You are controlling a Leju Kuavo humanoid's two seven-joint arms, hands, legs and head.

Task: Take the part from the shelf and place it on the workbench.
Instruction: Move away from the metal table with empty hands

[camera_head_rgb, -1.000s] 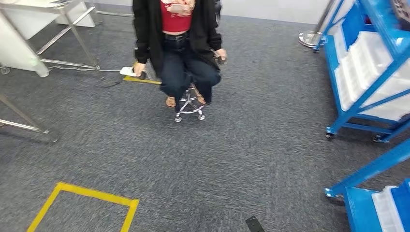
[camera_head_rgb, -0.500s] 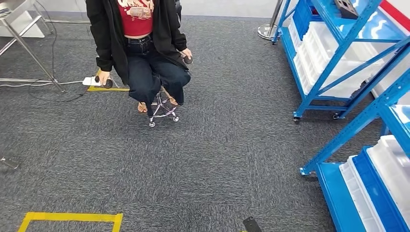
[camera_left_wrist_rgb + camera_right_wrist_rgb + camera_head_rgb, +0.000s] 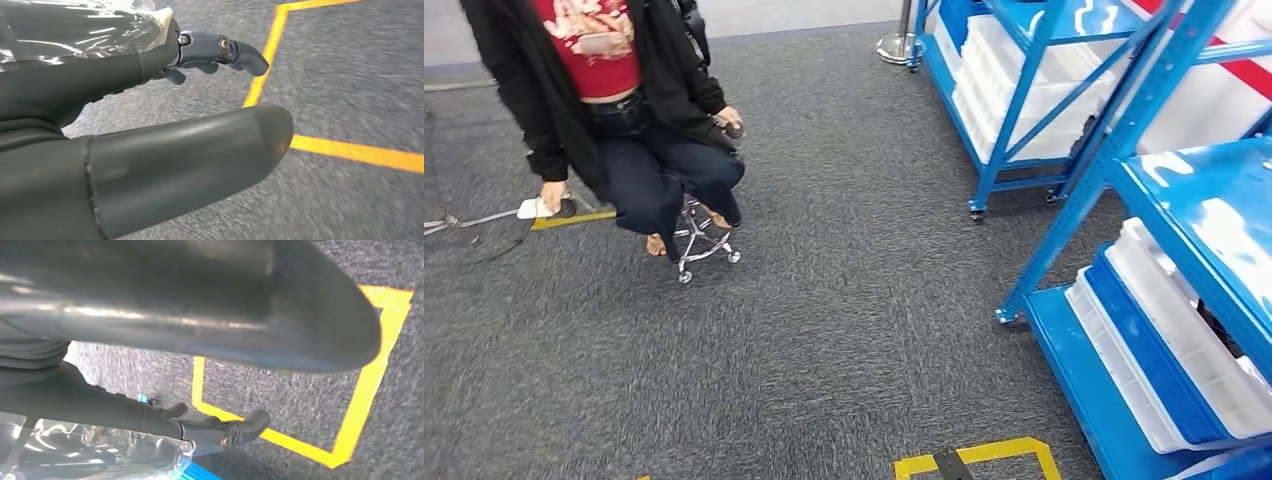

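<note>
Two blue shelves stand on the right of the head view. The near shelf (image 3: 1114, 150) carries white trays (image 3: 1194, 345) and a blue tray (image 3: 1146, 350) stacked on top of one another on its lowest level; what lies inside them cannot be made out. The far shelf (image 3: 994, 140) holds more white trays (image 3: 1014, 75) on its lower levels, their contents likewise hidden. The part to be taken cannot be picked out on either shelf, so its place relative to the hands cannot be told.

The left hand (image 3: 200, 90) hangs over the carpet with its thumb and dark fingers (image 3: 240, 50) apart and nothing between them. The right hand (image 3: 225, 380) also hangs over the carpet, thumb and fingers (image 3: 250, 425) spread and holding nothing.

The floor is a grey carpet (image 3: 844, 300) marked with yellow tape (image 3: 984, 455), a corner of it at the lower edge of the head view and lines of it under both hands in the wrist views. A person (image 3: 614, 110) in a black jacket and red top sits on a wheeled stool (image 3: 699, 245) to the left, well apart from the shelves, one hand beside a white power strip (image 3: 532, 208) on the floor. A chrome post base (image 3: 894, 45) stands near the far shelf.
</note>
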